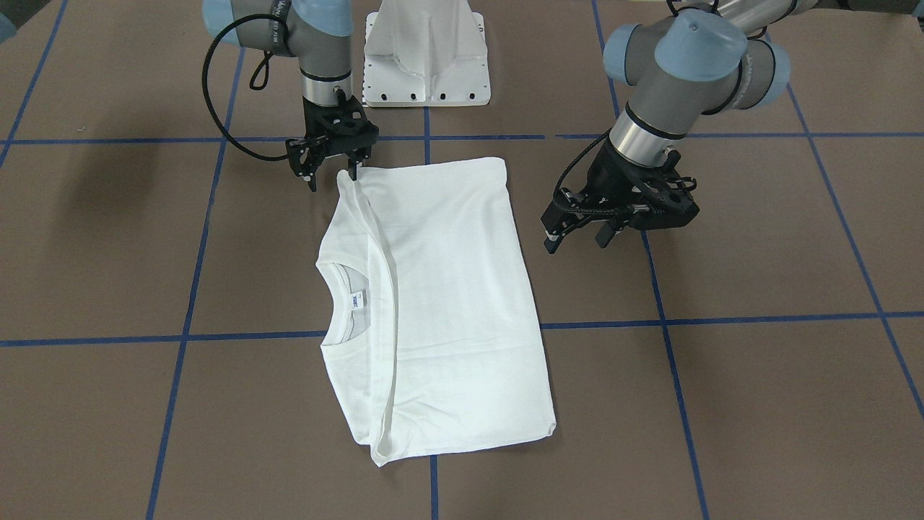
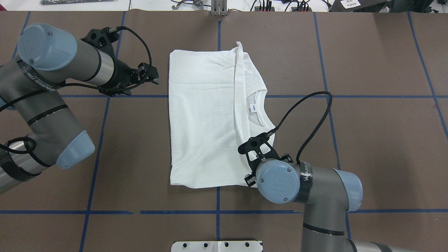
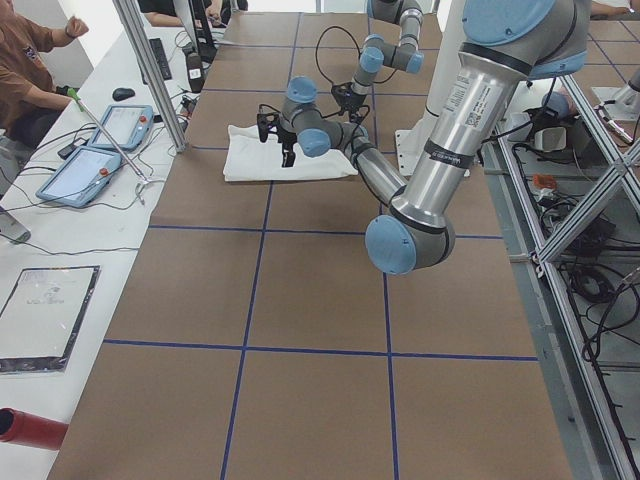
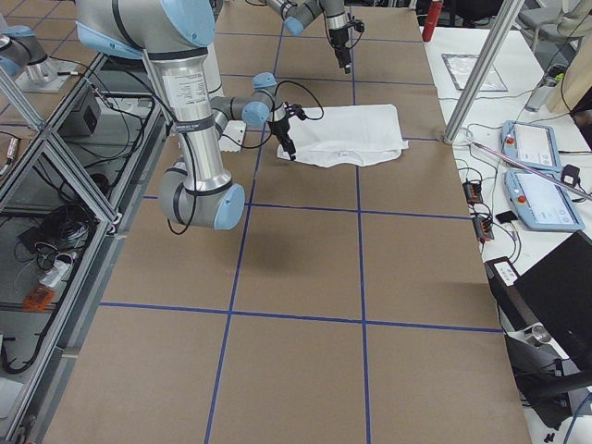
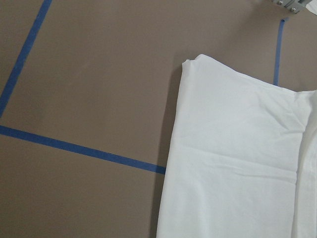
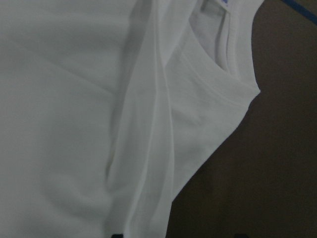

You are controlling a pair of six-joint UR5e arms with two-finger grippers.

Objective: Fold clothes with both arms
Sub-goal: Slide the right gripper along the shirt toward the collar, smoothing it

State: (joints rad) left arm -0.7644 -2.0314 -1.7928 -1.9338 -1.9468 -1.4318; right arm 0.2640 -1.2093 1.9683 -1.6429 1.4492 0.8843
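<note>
Left hand gapes empty beside the folded T-shirt, right hand gapes at its corner by the pedestal.

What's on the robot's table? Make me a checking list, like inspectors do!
Surface: brown table, blue tape lines.
Job's things: white shirt, folded, lying flat, collar and label showing.
Clutter: nothing seen.
Grippers: right gripper open at the shirt's corner; left gripper open beside the shirt, not touching.
Cables: black cable loops from each wrist.
Surroundings: screens and a seated person at a side bench.
</note>
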